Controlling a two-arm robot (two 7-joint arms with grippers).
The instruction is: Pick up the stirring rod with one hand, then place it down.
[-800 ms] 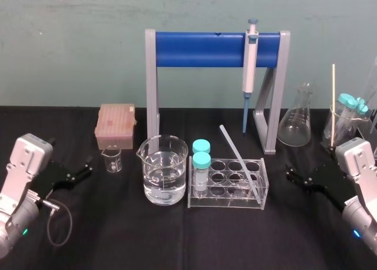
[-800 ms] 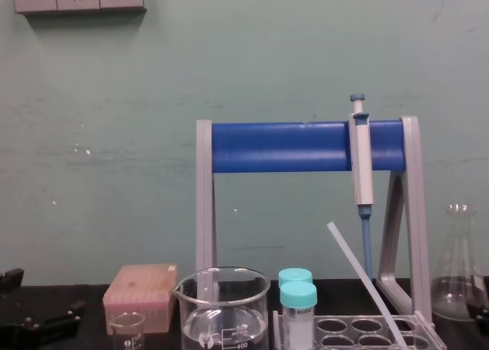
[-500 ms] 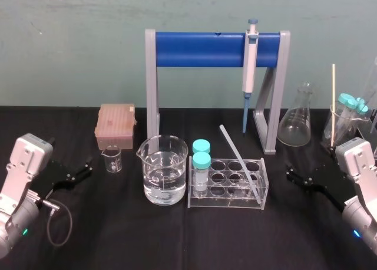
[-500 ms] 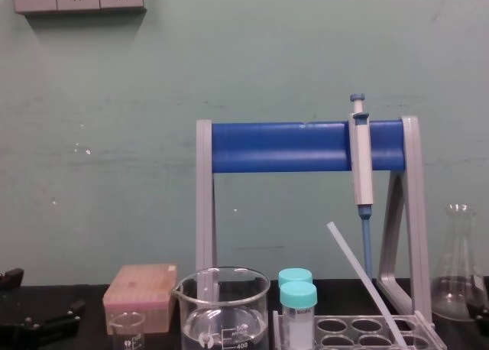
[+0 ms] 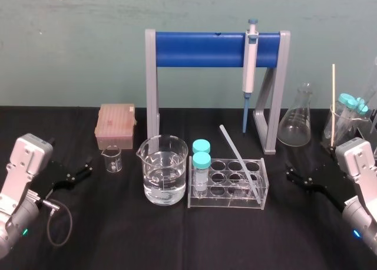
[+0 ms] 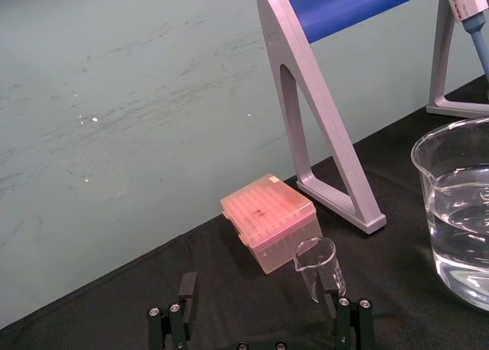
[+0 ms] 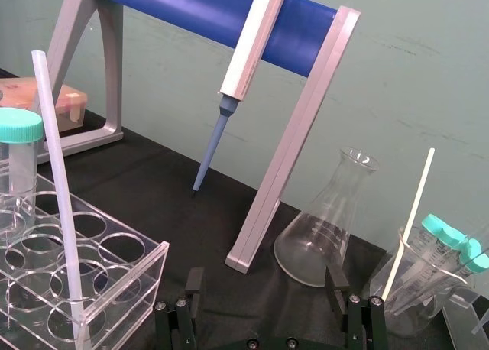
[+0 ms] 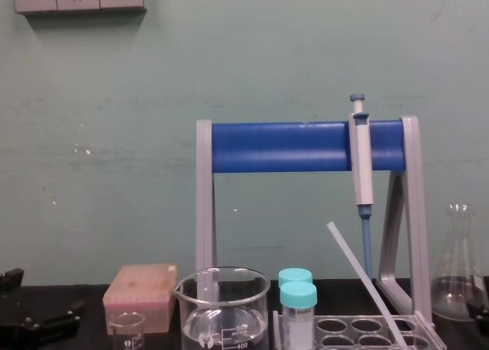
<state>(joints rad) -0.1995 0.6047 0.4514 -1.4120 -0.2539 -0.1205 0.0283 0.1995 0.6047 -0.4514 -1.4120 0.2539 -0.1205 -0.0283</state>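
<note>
Whitish translucent glass, pencil-thin and straight, the stirring rod [image 5: 238, 159] stands tilted in a clear plastic rack [image 5: 227, 203] at the middle of the black table [image 5: 177, 240]. Its lower end sits in the rack's front right well, and its upper end leans back and to the left. Two round tubes with teal caps [image 5: 201, 161] stand at the rack's left end, just beside a wide glass beaker [image 5: 164, 174] part-filled with clear liquid. Behind them, a white-and-blue pipette [image 5: 250, 61] hangs from a grey stand with a smooth blue bar [image 5: 200, 49]. The left gripper [image 5: 88, 165] is low at the table's left side and the right gripper [image 5: 289, 170] low at its right side, both well apart from the rod. Each has its blunt black fingers spread apart, holding nothing.
</note>
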